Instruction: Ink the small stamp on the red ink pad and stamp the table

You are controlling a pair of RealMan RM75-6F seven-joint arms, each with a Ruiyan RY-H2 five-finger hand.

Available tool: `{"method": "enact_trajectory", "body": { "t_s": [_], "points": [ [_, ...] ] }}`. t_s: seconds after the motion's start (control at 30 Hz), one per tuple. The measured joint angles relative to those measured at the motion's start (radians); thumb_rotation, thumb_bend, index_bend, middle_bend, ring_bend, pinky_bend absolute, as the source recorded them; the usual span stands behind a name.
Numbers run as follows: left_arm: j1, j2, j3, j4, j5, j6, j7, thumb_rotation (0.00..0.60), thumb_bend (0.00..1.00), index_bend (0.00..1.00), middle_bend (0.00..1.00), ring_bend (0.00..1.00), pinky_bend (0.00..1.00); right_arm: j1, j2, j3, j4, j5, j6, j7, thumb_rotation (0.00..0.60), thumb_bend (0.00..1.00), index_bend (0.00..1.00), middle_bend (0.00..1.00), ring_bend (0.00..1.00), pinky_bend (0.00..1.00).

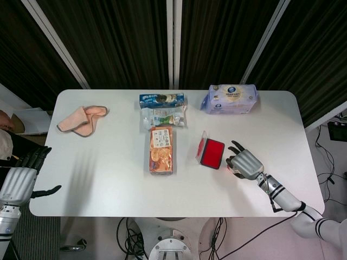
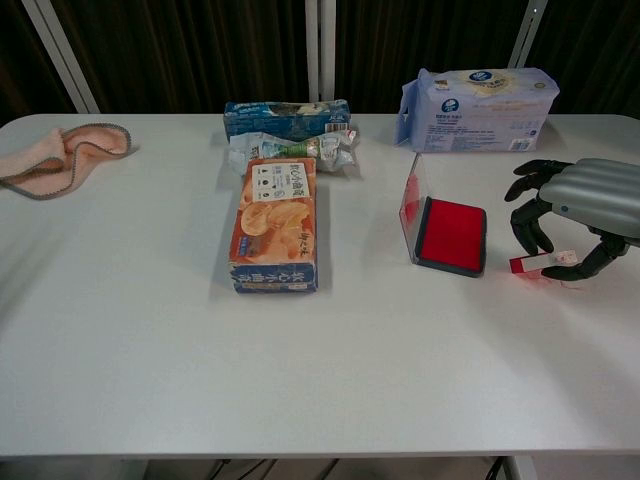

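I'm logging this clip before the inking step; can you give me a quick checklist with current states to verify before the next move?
1. Ink pad lid open, red surface exposed: ok.
2. Small stamp under the right hand, lying on the table right of the pad: ok.
3. Stamp firmly held by the fingers: cannot tell.
4. Path from stamp to pad free of other things: ok.
5. Left hand off the left table edge, away from the work: ok.
6. Snack box apart from the pad: ok.
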Motion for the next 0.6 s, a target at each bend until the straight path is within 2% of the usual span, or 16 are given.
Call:
{"method": "enact_trajectory", "body": {
  "t_s": [0.23,0.43,0.6],
  "points": [
    [0.003,0.002,0.002,0.000,0.005,0.007,-0.013,0.444,0.01,0.01,0.07,0.08,0.18,-0.003,0.014,0.010,-0.019,-0.002,0.036,0.009,0.600,0.38,0.71,0.60,0.19,0.00],
    [0.004,0.002,0.001,0.005,0.010,0.014,-0.029,0.441,0.01,0.01,0.07,0.08,0.18,-0.005,0.056,0.036,-0.080,-0.001,0.088,0.017,0.600,0.38,0.71,0.61,0.20,0.00],
    [0.004,0.000,0.000,0.008,0.012,0.015,-0.032,0.447,0.01,0.01,0.07,0.08,0.18,0.006,0.074,0.063,-0.125,0.029,0.069,0.032,0.600,0.38,0.72,0.61,0.20,0.00]
  ]
}}
